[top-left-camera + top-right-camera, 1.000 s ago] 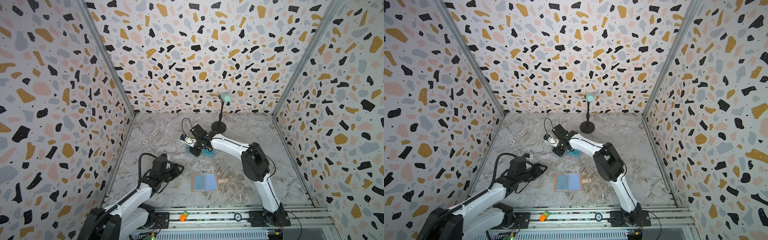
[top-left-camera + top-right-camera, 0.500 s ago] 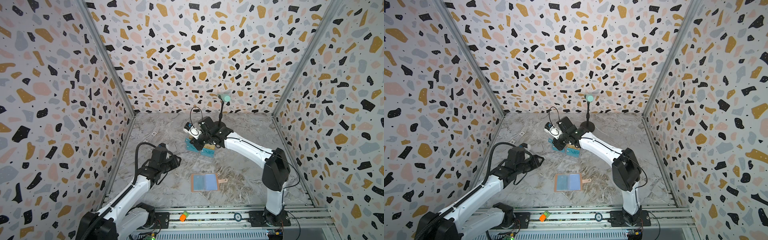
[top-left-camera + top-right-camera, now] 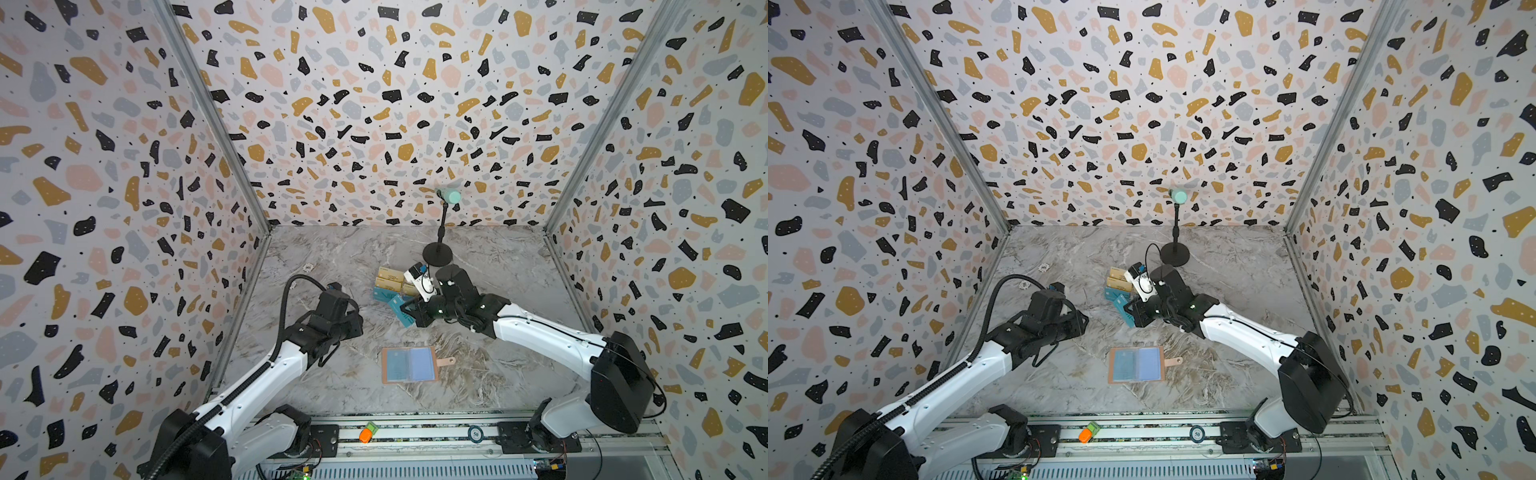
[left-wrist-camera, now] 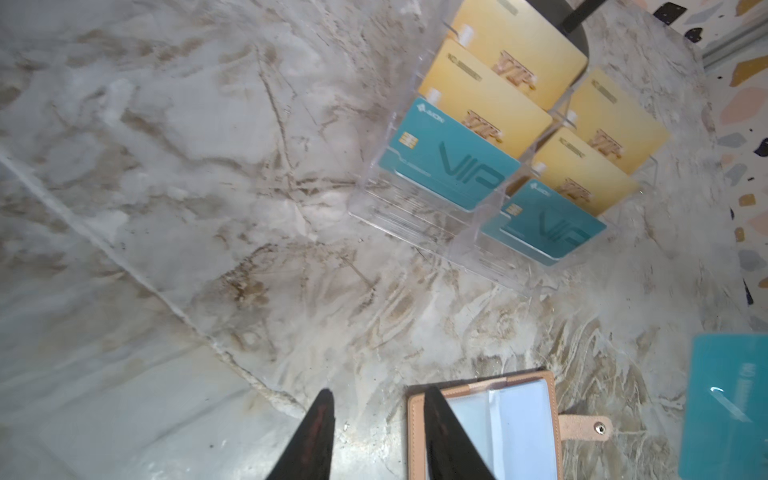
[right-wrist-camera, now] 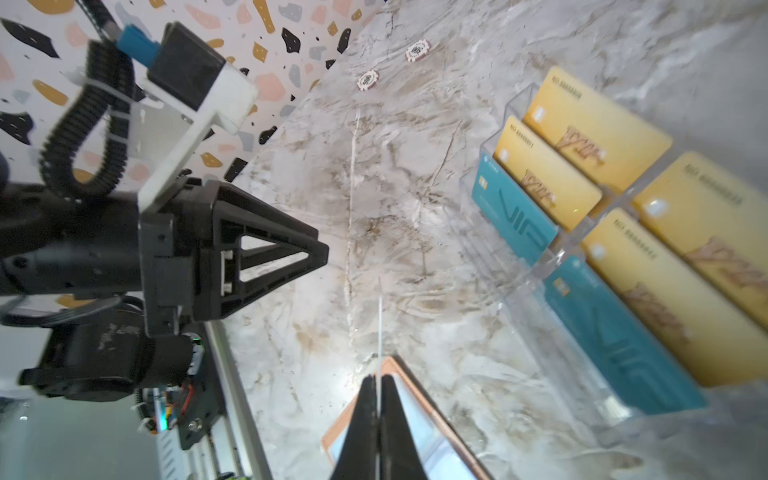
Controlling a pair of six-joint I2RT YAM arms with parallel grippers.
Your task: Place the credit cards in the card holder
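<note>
The salmon-pink card holder (image 3: 409, 365) (image 3: 1136, 365) lies open and flat near the table's front, its clear sleeves up. Behind it a clear acrylic rack (image 3: 388, 286) holds gold credit cards (image 4: 490, 104) and teal VIP credit cards (image 4: 449, 166). My right gripper (image 3: 409, 313) (image 5: 379, 378) is shut on one teal card (image 4: 723, 407), held in the air between rack and holder and seen edge-on in the right wrist view as the card (image 5: 379, 324). My left gripper (image 3: 353, 322) (image 4: 378, 392) hovers left of the holder (image 4: 515, 428), open with nothing between its fingers.
A black stand with a round base (image 3: 437, 253) and a mint-green head stands behind the rack. Two poker chips (image 5: 368, 80) lie near the left wall. An orange object (image 3: 366, 433) and another chip (image 3: 476, 433) sit on the front rail. Speckled walls enclose three sides.
My right gripper has drawn a teal card out of the rack and lifted it. The left gripper has risen and its fingers have narrowed somewhat.
</note>
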